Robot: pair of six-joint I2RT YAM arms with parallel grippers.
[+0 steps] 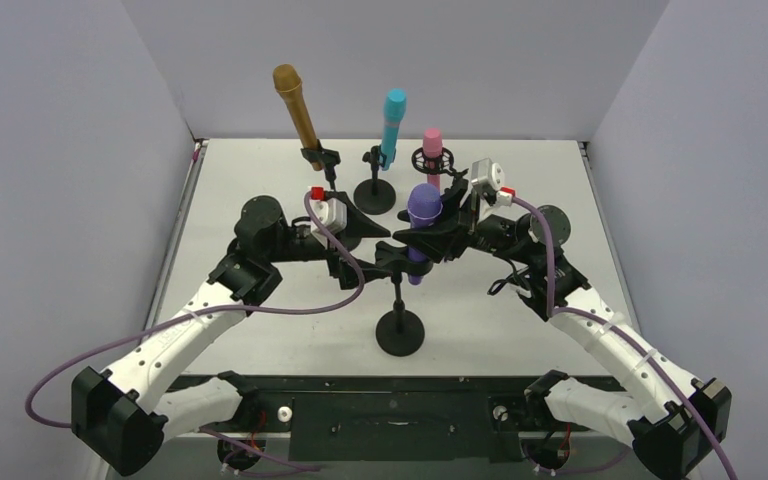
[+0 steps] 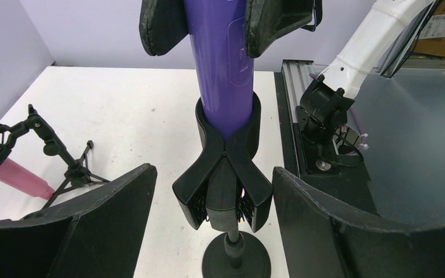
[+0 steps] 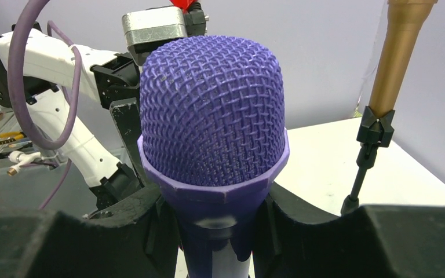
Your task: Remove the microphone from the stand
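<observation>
A purple microphone (image 1: 423, 213) stands upright in the black spring clip (image 1: 397, 260) of a round-based stand (image 1: 400, 332) at the table's middle. My right gripper (image 1: 438, 236) is shut on the microphone's body just under the mesh head (image 3: 211, 110); in the right wrist view (image 3: 220, 231) its fingers press both sides of the body. My left gripper (image 1: 382, 262) is open and straddles the clip (image 2: 225, 174), with a gap on each side of its levers (image 2: 213, 174). The microphone's body (image 2: 223, 75) still sits in the clip.
Three other microphones stand on stands at the back: gold (image 1: 295, 105), teal (image 1: 392, 125) and pink (image 1: 432, 148). The gold one (image 3: 394, 52) is behind and to the left of my right gripper. The pink one (image 2: 17, 176) is behind and a little to the right of my left gripper. Grey walls close three sides.
</observation>
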